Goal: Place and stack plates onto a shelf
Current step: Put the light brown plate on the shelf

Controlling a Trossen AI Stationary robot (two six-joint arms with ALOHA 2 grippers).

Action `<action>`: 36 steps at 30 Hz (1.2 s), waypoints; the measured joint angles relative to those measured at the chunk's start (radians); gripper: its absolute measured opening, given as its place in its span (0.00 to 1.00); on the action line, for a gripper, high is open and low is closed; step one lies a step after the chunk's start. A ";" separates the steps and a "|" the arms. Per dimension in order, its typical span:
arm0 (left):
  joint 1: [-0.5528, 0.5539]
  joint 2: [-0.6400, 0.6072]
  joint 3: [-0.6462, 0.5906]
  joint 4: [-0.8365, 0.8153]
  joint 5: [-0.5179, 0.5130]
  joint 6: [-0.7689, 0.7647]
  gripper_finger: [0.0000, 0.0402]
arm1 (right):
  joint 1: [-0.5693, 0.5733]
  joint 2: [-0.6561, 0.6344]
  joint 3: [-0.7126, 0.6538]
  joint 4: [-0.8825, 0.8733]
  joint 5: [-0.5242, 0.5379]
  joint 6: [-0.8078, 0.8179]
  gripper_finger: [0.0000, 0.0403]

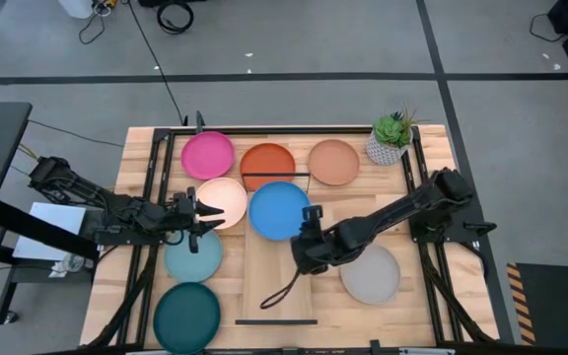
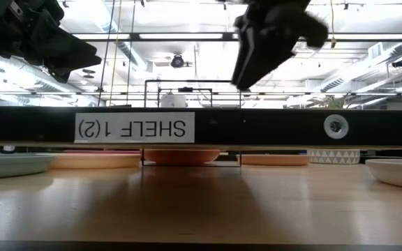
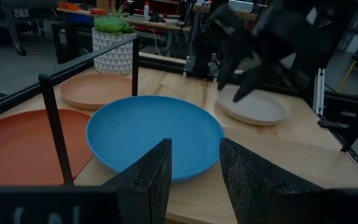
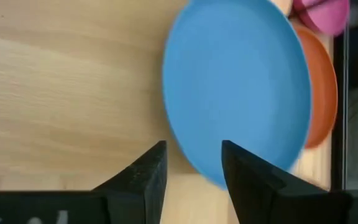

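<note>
Eight plates lie flat on the table: pink (image 1: 208, 155), orange (image 1: 267, 166), tan-orange (image 1: 333, 162), cream (image 1: 225, 200), blue (image 1: 279, 210), light teal (image 1: 193, 254), dark teal (image 1: 185, 314) and grey (image 1: 371, 273). The blue plate (image 3: 154, 134) rests on the far part of the shelf (image 1: 276, 286). My left gripper (image 1: 206, 211) hovers open over the cream plate's left part, pointing at the blue plate. My right gripper (image 1: 310, 217) is open and raised above the blue plate's right edge (image 4: 235, 81), clear of it in the low view (image 2: 271, 35).
The shelf's black wire rails stand at its far end (image 1: 276, 176) and near end (image 1: 276, 321); the far rail (image 3: 51, 124) runs over the orange plate. A potted plant (image 1: 390, 138) sits at the far right corner. Bare shelf board lies between the blue plate and the near rail.
</note>
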 joint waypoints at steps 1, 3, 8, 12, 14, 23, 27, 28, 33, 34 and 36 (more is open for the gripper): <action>0.000 0.000 0.000 0.000 -0.001 0.000 0.35 | 0.004 -0.014 0.000 -0.018 0.000 0.030 0.40; 0.001 0.000 0.000 0.000 -0.009 0.000 0.35 | 0.010 -0.039 0.000 -0.073 0.004 0.080 0.41; 0.001 0.000 0.000 -0.001 -0.019 0.000 0.35 | 0.015 -0.127 -0.070 -0.151 0.055 0.148 0.41; 0.001 0.000 0.000 -0.002 -0.019 0.000 0.35 | 0.012 -0.231 -0.183 -0.137 0.099 0.201 0.41; 0.001 0.000 0.000 -0.001 -0.020 0.000 0.35 | 0.004 -0.280 -0.252 -0.131 0.127 0.231 0.41; 0.001 0.000 0.000 -0.001 -0.060 0.001 0.35 | -0.190 -0.447 -0.603 0.205 0.026 0.105 0.41; 0.001 0.000 0.000 -0.001 -0.065 0.001 0.35 | -0.343 -0.452 -0.709 0.336 -0.029 -0.030 0.41; 0.001 0.000 0.000 -0.001 -0.065 0.002 0.35 | -0.386 -0.452 -0.725 0.372 -0.048 -0.073 0.41; 0.001 0.000 0.000 -0.005 -0.064 0.002 0.35 | -0.564 -0.452 -0.779 0.531 -0.153 -0.275 0.41; 0.001 0.000 0.000 -0.005 -0.064 0.002 0.35 | -0.593 -0.452 -0.784 0.553 -0.176 -0.308 0.41; 0.001 0.000 0.000 -0.008 -0.064 0.001 0.35 | -0.638 -0.447 -0.787 0.588 -0.248 -0.354 0.41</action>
